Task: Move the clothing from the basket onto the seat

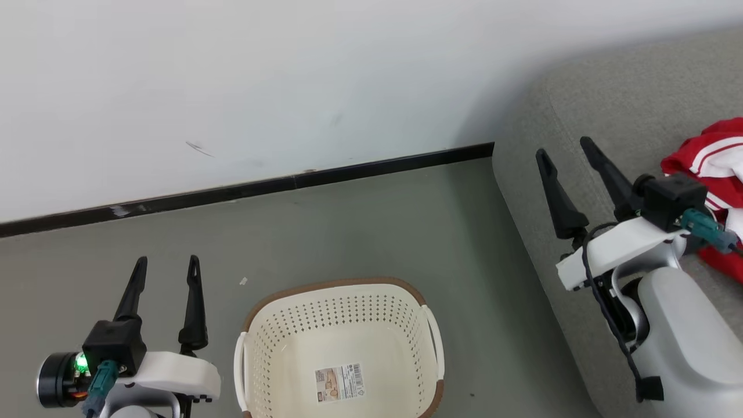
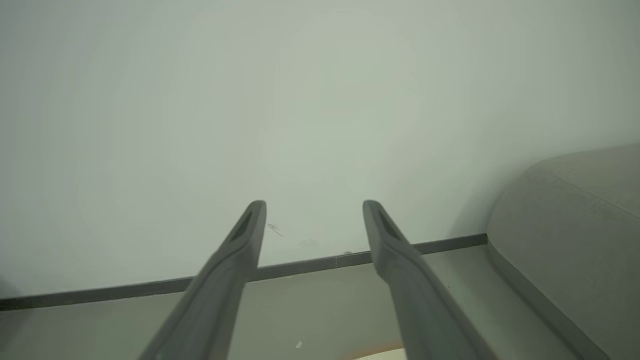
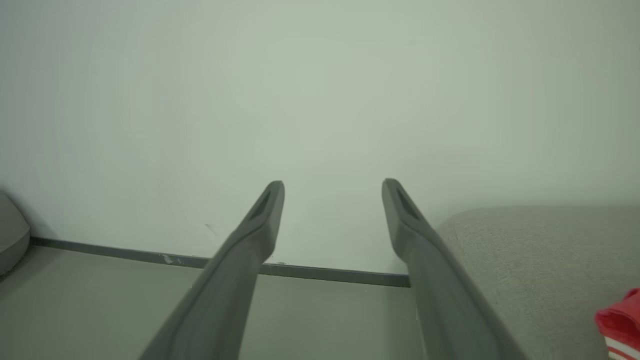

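On the grey floor (image 1: 377, 220) near the wall (image 1: 290, 69) stands the basket (image 1: 339, 307), upright and brown-rimmed, with a barcode sticker (image 1: 339, 383) showing on its bare bottom. Left of it, the left claw (image 1: 167, 260) hangs over the floor with its two dark fingers spread apart, nothing between them, tips pointing toward the wall. Right of the basket, the seat (image 1: 627, 98) runs up to the wall. The clothing (image 1: 711, 157) lies on it as a bunched red heap with white stripes, at the head view's right edge. The right claw (image 1: 564, 146) is over the seat's rounded edge, its fingers clear of the heap, standing wide and holding nothing. From the right wrist view, a corner of the clothing (image 3: 620, 320) shows on the grey upholstery to the right of the fingers.
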### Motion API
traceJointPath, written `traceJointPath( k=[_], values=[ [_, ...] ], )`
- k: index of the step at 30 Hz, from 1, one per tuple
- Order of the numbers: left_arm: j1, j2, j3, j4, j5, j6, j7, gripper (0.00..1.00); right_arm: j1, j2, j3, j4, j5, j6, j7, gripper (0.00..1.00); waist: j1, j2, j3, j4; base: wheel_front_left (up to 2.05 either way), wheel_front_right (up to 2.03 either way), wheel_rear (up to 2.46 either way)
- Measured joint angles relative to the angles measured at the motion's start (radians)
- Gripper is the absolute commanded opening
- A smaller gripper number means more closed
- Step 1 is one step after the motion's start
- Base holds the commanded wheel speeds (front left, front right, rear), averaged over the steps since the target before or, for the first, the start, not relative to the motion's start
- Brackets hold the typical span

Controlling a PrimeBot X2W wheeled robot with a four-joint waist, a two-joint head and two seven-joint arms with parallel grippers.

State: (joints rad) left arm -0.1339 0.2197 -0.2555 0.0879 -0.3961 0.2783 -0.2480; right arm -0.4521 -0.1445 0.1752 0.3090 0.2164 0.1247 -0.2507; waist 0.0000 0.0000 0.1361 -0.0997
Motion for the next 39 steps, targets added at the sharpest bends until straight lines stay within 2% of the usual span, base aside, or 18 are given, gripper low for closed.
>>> traceJointPath(
  k=[11, 23, 39],
  values=[
    [0.044, -0.027, -0.013, 0.032, -0.006, 0.01, 0.0, 1.0, 0.134, 0.039, -0.01, -0.009, -0.032, 0.0, 0.0, 1.0, 0.0, 0.0, -0.068, 0.07, 0.0, 0.0, 0.0],
    [0.045, -0.034, -0.049, 0.058, 0.002, 0.009, 0.0, 1.0, 0.308, 0.079, -0.078, -0.055, -0.084, 0.0, 0.0, 1.0, 0.0, 0.0, -0.127, 0.129, 0.0, 0.0, 0.0],
    [0.045, -0.031, -0.079, 0.105, 0.023, 0.003, 0.017, 1.0, 0.415, 0.096, -0.114, -0.124, -0.134, 0.0, 0.0, 1.0, 0.0, 0.0, -0.167, 0.15, 0.0, 0.0, 0.0]
  ],
)
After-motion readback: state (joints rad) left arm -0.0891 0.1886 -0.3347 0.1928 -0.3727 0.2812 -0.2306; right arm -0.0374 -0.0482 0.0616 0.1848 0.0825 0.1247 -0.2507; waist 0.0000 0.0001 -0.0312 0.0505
